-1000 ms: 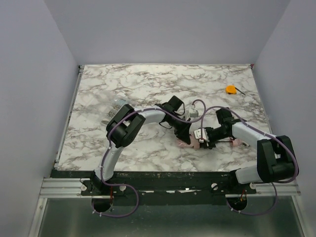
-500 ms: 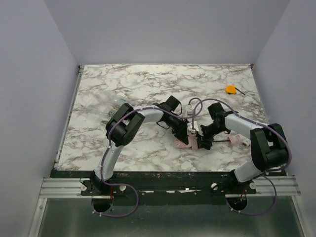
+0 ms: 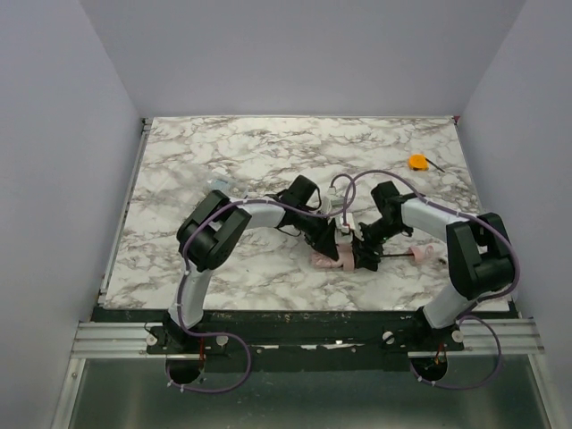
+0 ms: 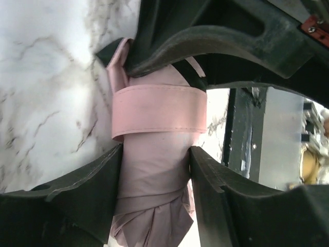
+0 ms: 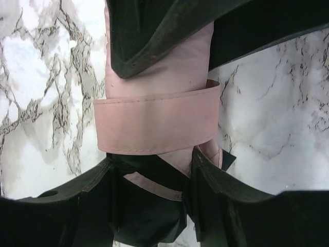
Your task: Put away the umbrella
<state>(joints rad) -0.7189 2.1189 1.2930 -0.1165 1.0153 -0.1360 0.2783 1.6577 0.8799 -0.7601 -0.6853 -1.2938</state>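
Umbrella (image 3: 332,260) in pale pink lies on the marble table (image 3: 223,152), just below the centre of the overhead view. Its canopy is rolled into a tight bundle. Its slim shaft (image 3: 398,257) runs out toward the right of the frame and ends in the small pink handle (image 3: 424,256).

Both arms bend inward and meet over the bundle. The left hand (image 3: 338,253) comes in from the upper left and the right hand (image 3: 362,255) from the upper right, and the two sit just beside each other.

In the left wrist view the two dark fingers (image 4: 97,195) rise from the bottom of the frame on either side of the rolled fabric. They pinch it, so that the roll is narrower between them than at the pink strap (image 4: 159,110) wrapped around it just above. The right hand fills the top of that frame.

In the right wrist view its own fingers (image 5: 87,206) likewise close on the roll at the bottom of the frame, just below the strap. The left hand covers the roll at the top.

A small orange object (image 3: 417,162) sits well apart, toward the upper right of the table.
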